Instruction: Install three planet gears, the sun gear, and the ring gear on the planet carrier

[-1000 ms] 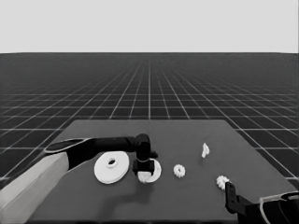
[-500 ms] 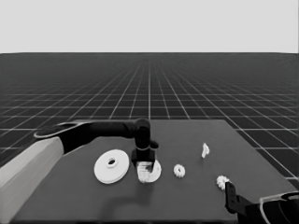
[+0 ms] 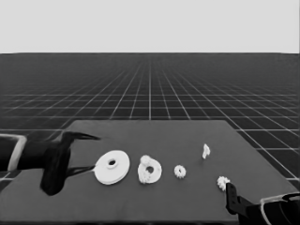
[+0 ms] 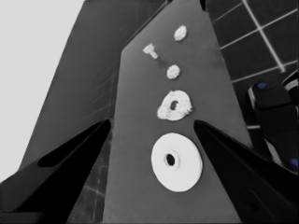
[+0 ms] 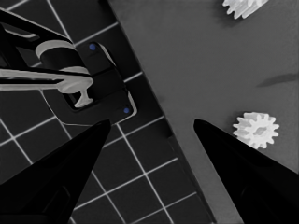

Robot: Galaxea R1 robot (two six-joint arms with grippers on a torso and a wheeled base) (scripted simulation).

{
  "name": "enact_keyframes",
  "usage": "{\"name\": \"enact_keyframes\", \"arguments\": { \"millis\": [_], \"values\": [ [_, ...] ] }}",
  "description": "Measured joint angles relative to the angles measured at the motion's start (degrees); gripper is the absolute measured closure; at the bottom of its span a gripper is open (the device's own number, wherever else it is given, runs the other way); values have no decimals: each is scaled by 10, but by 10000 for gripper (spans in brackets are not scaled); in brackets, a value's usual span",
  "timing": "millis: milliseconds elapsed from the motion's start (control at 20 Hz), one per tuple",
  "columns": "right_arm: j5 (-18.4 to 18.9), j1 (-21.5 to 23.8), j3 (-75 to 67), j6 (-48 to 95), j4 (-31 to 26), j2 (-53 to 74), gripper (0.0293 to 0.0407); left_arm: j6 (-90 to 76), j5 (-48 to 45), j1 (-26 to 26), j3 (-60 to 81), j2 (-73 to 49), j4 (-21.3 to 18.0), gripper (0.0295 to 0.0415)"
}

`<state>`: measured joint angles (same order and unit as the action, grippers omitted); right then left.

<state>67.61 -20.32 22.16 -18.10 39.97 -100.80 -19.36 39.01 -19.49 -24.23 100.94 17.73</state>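
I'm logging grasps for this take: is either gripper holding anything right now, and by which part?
Nothing is held. The left gripper is open beside the larger round part; the right gripper is open at the table's corner.

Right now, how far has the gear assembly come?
Some gears look seated on the smaller round part. Nothing is held: the left tool is open beside the larger round part, the right tool is parked. Left: two loose gears, then the larger round part.

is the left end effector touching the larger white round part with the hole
Apart. The left wrist view shows the left end effector open, with dark table between each finger and the larger white round part.
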Motion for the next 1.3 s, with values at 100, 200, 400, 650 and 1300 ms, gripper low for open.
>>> {"name": "enact_keyframes", "arguments": {
  "millis": [100,200,400,650,1300],
  "values": [
    [223,194,231,-449,-204,-325,307,-5,-2,-1,2,-3,0,326],
    [204,205,412,-533,-263,-426,313,-7,-2,-1,3,-3,0,326],
    [195,205,517,-553,-291,-472,315,-7,-3,-1,3,-4,0,326],
    [156,108,587,-526,-206,-497,315,-7,-3,-1,3,-4,0,326],
    [142,87,612,-515,-187,-505,387,-7,-3,-1,3,-4,0,326]
  ]
}}
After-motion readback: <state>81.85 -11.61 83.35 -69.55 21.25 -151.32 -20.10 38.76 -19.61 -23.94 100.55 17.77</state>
